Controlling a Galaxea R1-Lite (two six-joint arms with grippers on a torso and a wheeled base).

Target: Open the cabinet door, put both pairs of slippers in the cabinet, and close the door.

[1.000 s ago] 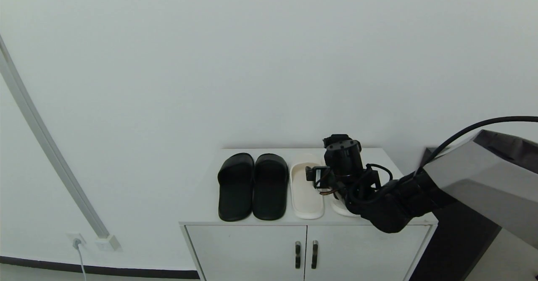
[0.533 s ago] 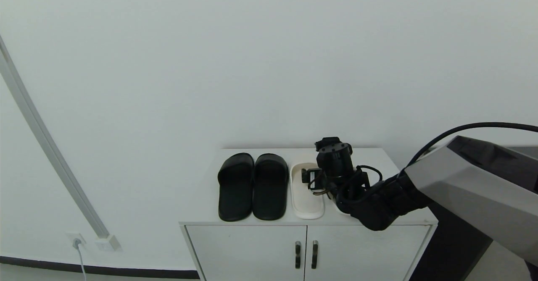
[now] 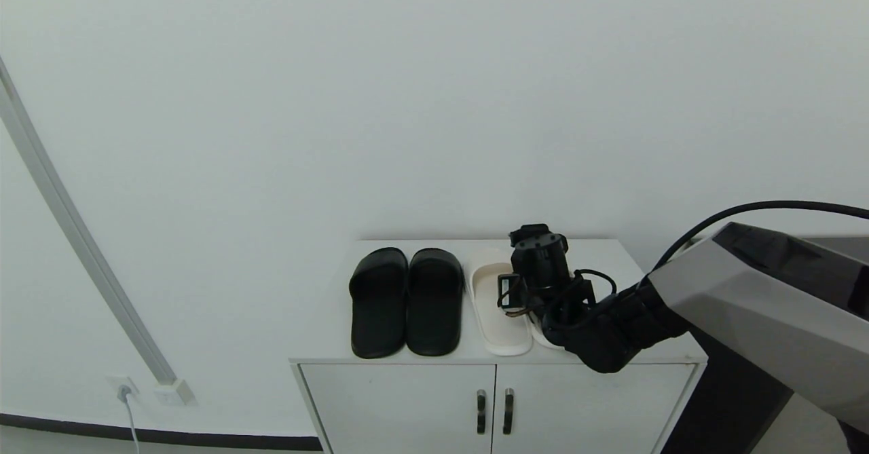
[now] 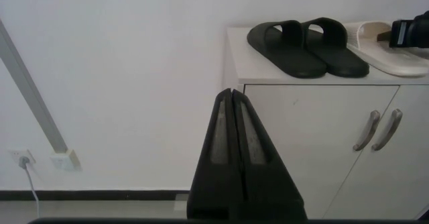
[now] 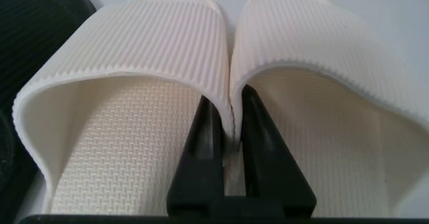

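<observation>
A white cabinet (image 3: pixel 611 264) stands against the wall with both doors (image 3: pixel 400 406) closed and two dark handles (image 3: pixel 493 411) at the middle. On its top lie a black pair of slippers (image 3: pixel 407 301) and, to their right, a cream-white pair (image 3: pixel 499 318). My right wrist (image 3: pixel 540 264) hangs over the white pair and hides most of the right slipper. My right gripper (image 5: pixel 228 106) is shut on the two touching inner walls of the white slippers (image 5: pixel 134 63), one finger inside each. My left gripper (image 4: pixel 232 100) is shut and holds nothing, low and left of the cabinet (image 4: pixel 301 110).
A grey conduit (image 3: pixel 75 230) runs slantwise down the wall to a socket with a plugged cable (image 3: pixel 123 391) left of the cabinet. Bare wall and floor lie on that side. The black slippers (image 4: pixel 305 46) sit near the cabinet top's front edge.
My right arm moved left and down over the white pair. The left white slipper has turned, its heel swinging right toward the other one. The black pair was nudged slightly left.
</observation>
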